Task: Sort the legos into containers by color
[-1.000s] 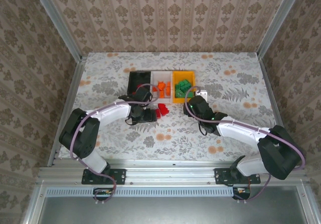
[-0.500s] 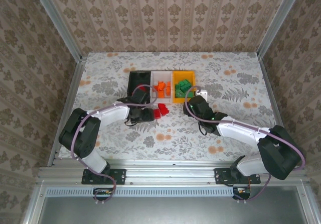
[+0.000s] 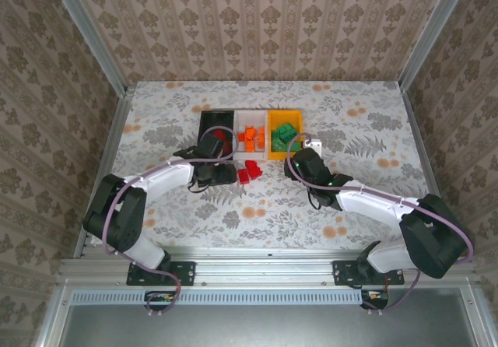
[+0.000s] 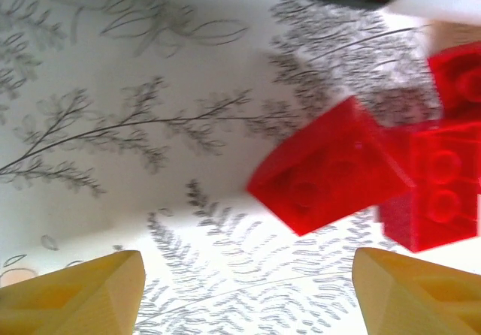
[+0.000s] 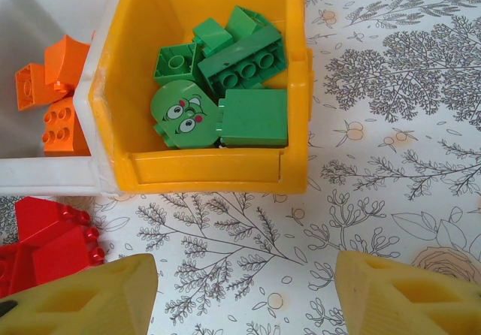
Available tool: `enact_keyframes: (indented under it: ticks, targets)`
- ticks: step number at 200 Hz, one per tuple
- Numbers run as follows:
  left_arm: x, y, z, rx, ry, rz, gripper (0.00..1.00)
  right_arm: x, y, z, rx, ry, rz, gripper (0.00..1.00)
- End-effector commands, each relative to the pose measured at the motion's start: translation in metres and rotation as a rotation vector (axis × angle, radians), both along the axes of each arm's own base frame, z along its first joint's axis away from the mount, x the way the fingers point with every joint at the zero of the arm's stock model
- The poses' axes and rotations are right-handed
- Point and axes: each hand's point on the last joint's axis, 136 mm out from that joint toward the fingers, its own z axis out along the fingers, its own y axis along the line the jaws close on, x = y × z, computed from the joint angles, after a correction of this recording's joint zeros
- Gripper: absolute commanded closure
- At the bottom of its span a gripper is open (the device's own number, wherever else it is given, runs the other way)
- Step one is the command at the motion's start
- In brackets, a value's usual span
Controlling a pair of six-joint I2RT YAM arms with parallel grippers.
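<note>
Floral print covers the table (image 3: 366,129), where a few red legos (image 3: 249,170) lie loose in a tight cluster just on the near side of the white bin (image 3: 243,119). Orange legos (image 3: 251,135) sit in that bin, and green legos (image 5: 225,87) fill the yellow bin (image 5: 203,173) to its right. At the left end of the row stands the black bin (image 3: 212,121). Just left of the red bricks, the left claw (image 4: 248,290) hangs spread and empty. On the near side of the yellow bin, the right claw (image 5: 248,290) is likewise spread, gripping nothing.

Arms (image 3: 167,173): black joints, white links, purple cables; yellow fingers (image 5: 83,297).
</note>
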Motion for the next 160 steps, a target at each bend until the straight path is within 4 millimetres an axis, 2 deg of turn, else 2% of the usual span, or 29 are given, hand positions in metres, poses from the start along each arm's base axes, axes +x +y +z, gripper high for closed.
enact_keyframes:
  ticks: [1,41,90,160]
  targets:
    - [0.003,-0.004,0.008,0.031,-0.016,-0.089,0.26,0.006,0.003,0.014,0.019,-0.036,-0.006,0.35]
    - [0.004,-0.009,0.005,0.047,-0.013,-0.179,0.31,0.006,0.002,0.014,0.015,-0.035,-0.007,0.35]
    - [0.001,-0.012,-0.012,0.072,0.019,-0.256,0.31,0.006,0.002,0.015,0.016,-0.038,-0.007,0.35]
    - [0.031,-0.019,-0.02,0.128,-0.076,-0.314,0.32,0.006,0.003,0.014,0.012,-0.032,-0.005,0.35]
